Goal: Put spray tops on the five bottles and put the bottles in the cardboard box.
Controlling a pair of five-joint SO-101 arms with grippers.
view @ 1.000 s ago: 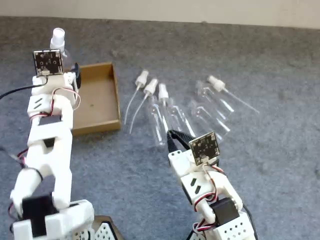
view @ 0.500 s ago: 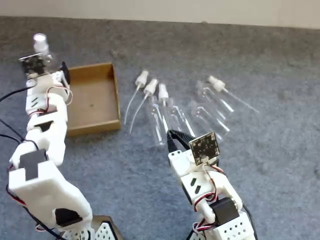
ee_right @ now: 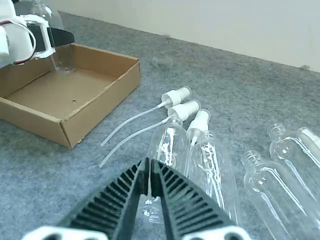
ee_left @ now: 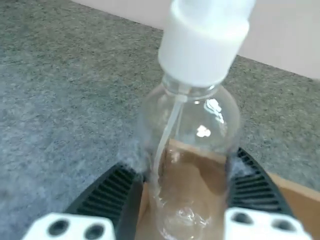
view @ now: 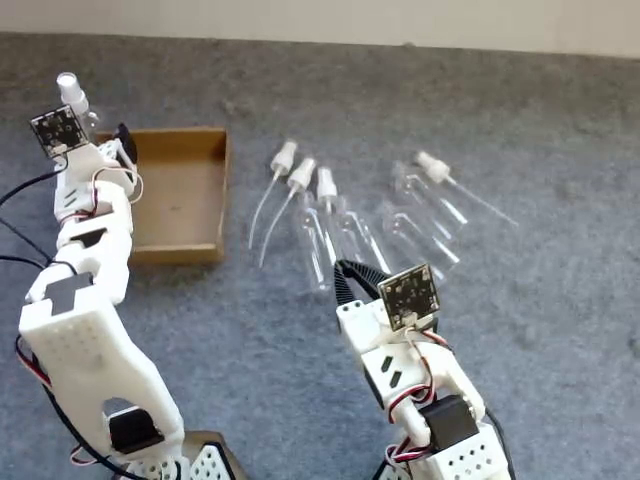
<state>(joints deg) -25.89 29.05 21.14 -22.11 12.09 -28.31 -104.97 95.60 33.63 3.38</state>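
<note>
Over the far corner of the cardboard box (view: pixel 222 190), your left tool (ee_left: pixel 182 172) is clamped on a clear bottle (ee_left: pixel 187 145). The bottle is upright, with a white spray top (ee_left: pixel 205 40) fitted. Beside the box, clear of it, your right tool (ee_right: pixel 150 175) rests with fingers together. It points at the lying bottles (view: pixel 315 240) and loose spray tops (view: pixel 285 155) on the grey desk (view: pixel 550 300).

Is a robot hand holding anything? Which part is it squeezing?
Yes. The left gripper holds a clear bottle by the sides of its body, below the white spray top. The right gripper is shut and holds nothing.
</note>
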